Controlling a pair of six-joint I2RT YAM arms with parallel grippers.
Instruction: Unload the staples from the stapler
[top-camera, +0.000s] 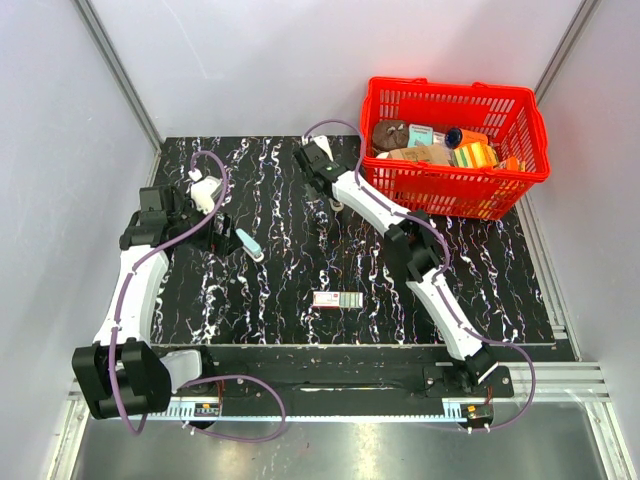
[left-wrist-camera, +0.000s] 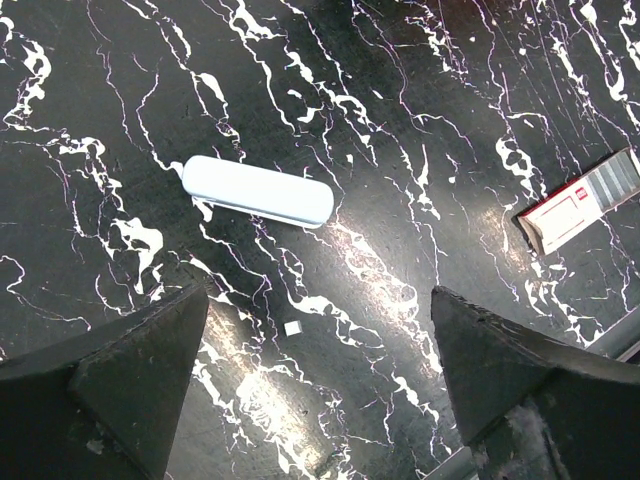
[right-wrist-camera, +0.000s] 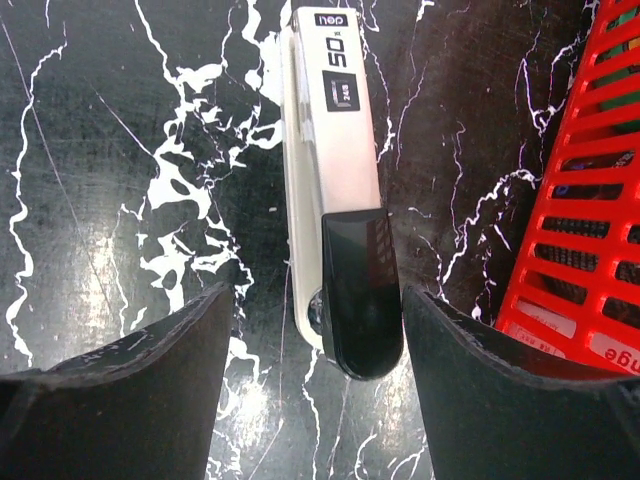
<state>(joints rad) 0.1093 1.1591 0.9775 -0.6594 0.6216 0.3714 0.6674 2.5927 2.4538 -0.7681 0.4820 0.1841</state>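
Marbled tabletop (right-wrist-camera: 100, 150) bears the stapler (right-wrist-camera: 335, 170) mid-frame between the right gripper (right-wrist-camera: 318, 300)'s spread jaws; best centre them, then pinch its long sides.

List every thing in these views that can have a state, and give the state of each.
stapler, lying flat on the table, not gripped.
right hand, open, straddling the stapler.
left hand, open, empty, above the table.
pale blue oblong object, lying flat, untouched.
flat box, lying flat, untouched.
red basket, upright, filled with items.
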